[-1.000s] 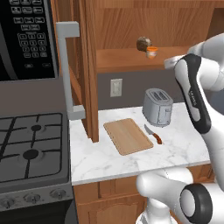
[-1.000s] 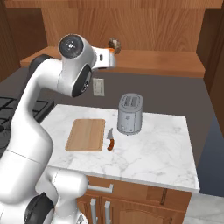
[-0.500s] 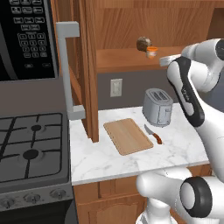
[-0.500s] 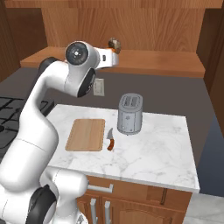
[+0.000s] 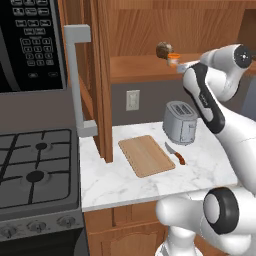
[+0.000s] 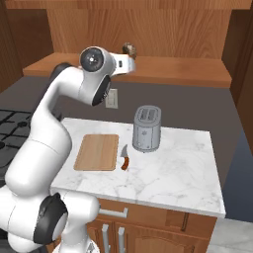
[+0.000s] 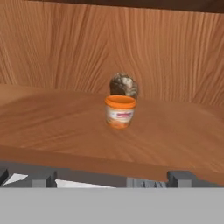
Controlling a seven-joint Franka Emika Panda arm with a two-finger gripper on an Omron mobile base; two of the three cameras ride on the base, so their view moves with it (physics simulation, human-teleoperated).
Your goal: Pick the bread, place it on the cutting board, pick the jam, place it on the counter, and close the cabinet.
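Gripper: raised at the cabinet shelf edge, tips well apart, holding nothing | Jam: on shelf ahead of gripper, bread just behind it | Cabinet: door open | Board: bare, on counter between door and knife, toaster behind.

i'm working in a home kitchen: a black stove with burners sits under a microwave, beside a white marble counter over wooden drawers. a toaster, a cutting board and a knife sit there, below an open wooden cabinet.
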